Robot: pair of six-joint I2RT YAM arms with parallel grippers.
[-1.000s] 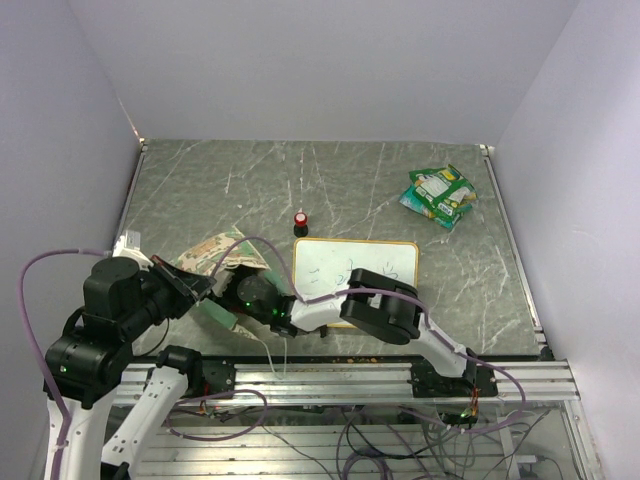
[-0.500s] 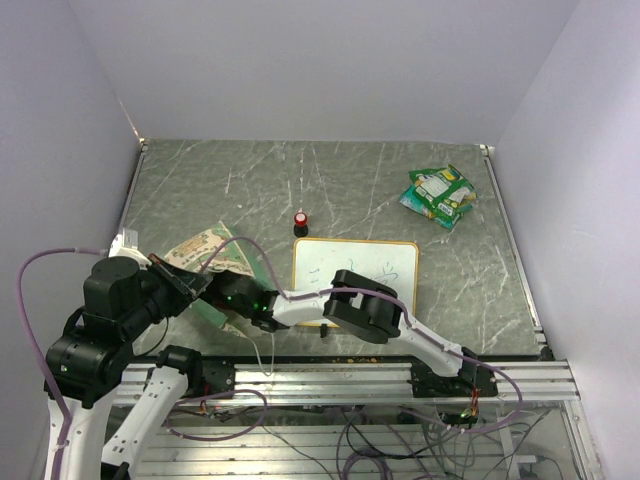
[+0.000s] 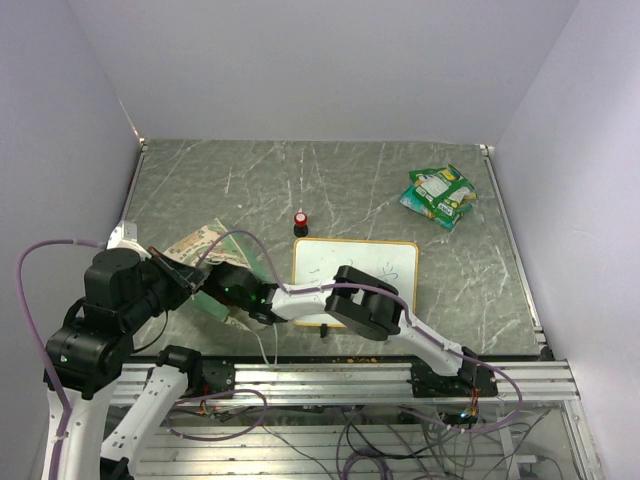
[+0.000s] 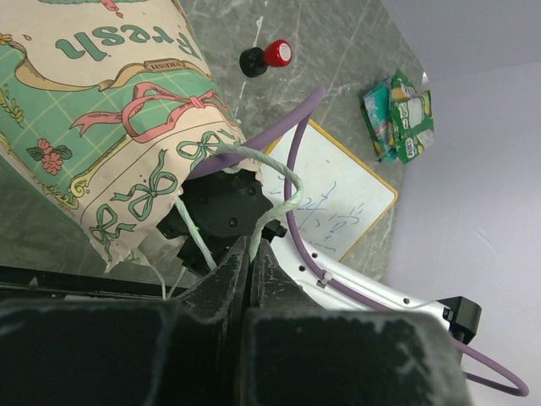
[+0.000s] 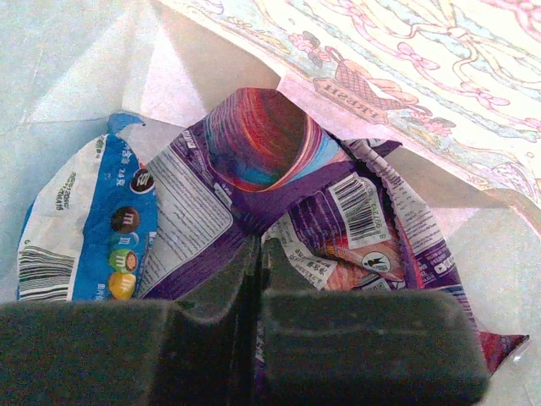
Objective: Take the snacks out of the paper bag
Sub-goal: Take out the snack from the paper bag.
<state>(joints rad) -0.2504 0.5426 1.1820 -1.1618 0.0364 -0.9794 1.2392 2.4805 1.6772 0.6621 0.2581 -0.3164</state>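
Right wrist view looks straight into the bag. The right gripper (image 5: 258,245) has its jaws drawn together to a slit, and a crinkled fold of the purple packet (image 5: 338,211) seems to be pinched at the tips. A blue packet (image 5: 84,237) lies touching it on the left, and both sit deep inside the paper bag (image 5: 406,76).

The bag lies on its side at the near left of the table (image 3: 330,190). The left gripper (image 4: 251,249) is clamped on its string handle (image 4: 283,182) at the mouth.

The hold looks thin, so I judge the draw should be slow and straight back through the mouth. The left arm should hold the handle firm so the bag neither slides along nor folds shut. If the fold slips, a deeper bite would be safer than a tug.

"Fresh" is printed on the bag's side among bows and ribbons. The blue packet carries a small "m" on a brown disc, coloured candies and a barcode. The purple one has barcodes and fine print too small to read.

Farther off stand a red-topped knob (image 4: 266,57) and a whiteboard (image 4: 347,194) with an illegible blue scribble. At the far right lie green packets (image 4: 399,114), already out.
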